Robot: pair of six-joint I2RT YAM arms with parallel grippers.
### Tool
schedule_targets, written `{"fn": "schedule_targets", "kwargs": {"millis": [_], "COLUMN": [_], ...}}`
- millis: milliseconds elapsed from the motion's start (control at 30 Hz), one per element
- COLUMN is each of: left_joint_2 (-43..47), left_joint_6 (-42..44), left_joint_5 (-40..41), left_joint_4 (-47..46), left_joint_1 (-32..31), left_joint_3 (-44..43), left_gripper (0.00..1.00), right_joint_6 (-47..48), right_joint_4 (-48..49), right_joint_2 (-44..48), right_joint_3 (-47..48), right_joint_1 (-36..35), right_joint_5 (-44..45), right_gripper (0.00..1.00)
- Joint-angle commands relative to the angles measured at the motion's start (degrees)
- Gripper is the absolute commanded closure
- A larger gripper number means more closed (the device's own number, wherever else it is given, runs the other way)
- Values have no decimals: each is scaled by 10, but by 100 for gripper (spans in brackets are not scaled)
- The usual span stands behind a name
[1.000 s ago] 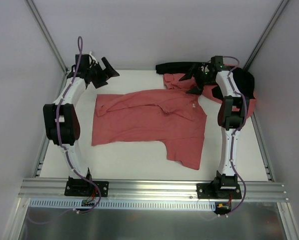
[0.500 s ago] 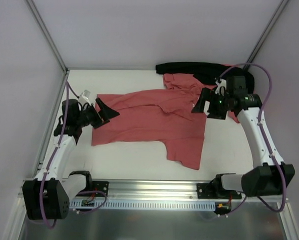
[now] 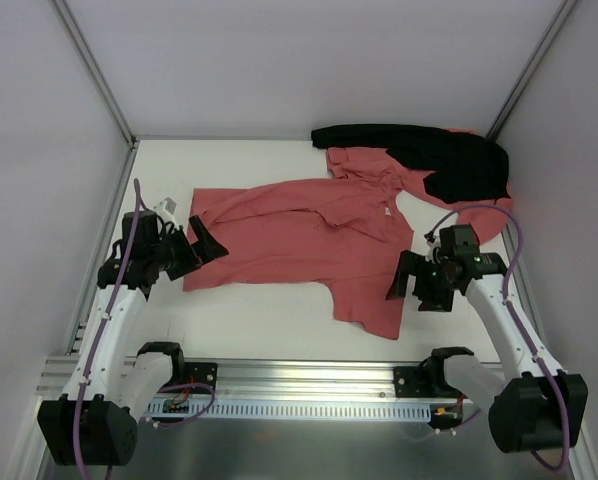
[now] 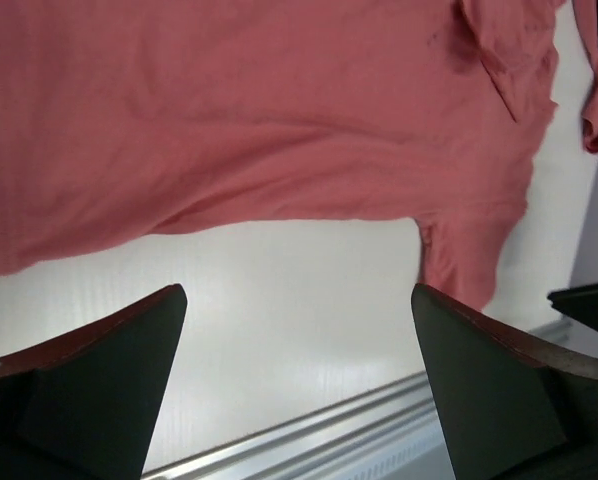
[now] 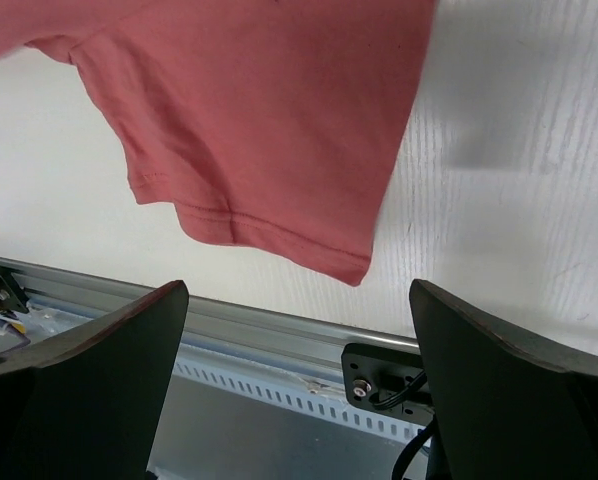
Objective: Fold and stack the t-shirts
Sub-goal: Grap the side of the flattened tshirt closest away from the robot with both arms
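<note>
One salmon-red t-shirt [image 3: 299, 240] lies spread across the middle of the white table, wrinkled, with one sleeve pointing toward the near edge. A second salmon-red t-shirt [image 3: 374, 165] lies bunched at the back right, partly under a black cloth [image 3: 429, 150]. My left gripper [image 3: 201, 248] is open and empty, above the spread shirt's left edge. In the left wrist view the shirt [image 4: 259, 110] fills the top, beyond the gripper [image 4: 299, 385]. My right gripper [image 3: 411, 288] is open and empty beside the shirt's near right sleeve [image 5: 259, 120]. In the right wrist view that gripper [image 5: 299, 385] is just short of the sleeve.
An aluminium rail [image 3: 299, 378] runs along the near edge and also shows in the right wrist view [image 5: 269, 335]. White walls and metal posts close the left, back and right sides. Bare tabletop [image 3: 249, 320] lies between the shirt and the rail.
Both arms have swung from the back of the table toward the near side. The left gripper came across to the shirt's left edge, the right gripper to its near right sleeve. The shirts have not moved.
</note>
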State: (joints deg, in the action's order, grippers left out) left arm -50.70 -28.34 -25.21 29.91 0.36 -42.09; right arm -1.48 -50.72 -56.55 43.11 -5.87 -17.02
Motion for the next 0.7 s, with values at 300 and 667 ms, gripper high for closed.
{"fn": "schedule_targets", "kwargs": {"millis": [300, 667], "left_joint_2": [-25, -36], "left_joint_6": [46, 47], "left_joint_5": [100, 84], "left_joint_4": [124, 129], "left_joint_1": [-2, -2], "left_joint_3": [-42, -70], "left_gripper": [1, 1], "right_joint_6": [-95, -132], "right_joint_4": [71, 47], "right_joint_2": [-7, 0], "right_joint_3": [-99, -114], "right_joint_1": [-18, -58], "right_joint_5": [-55, -8], "right_gripper": [1, 1]}}
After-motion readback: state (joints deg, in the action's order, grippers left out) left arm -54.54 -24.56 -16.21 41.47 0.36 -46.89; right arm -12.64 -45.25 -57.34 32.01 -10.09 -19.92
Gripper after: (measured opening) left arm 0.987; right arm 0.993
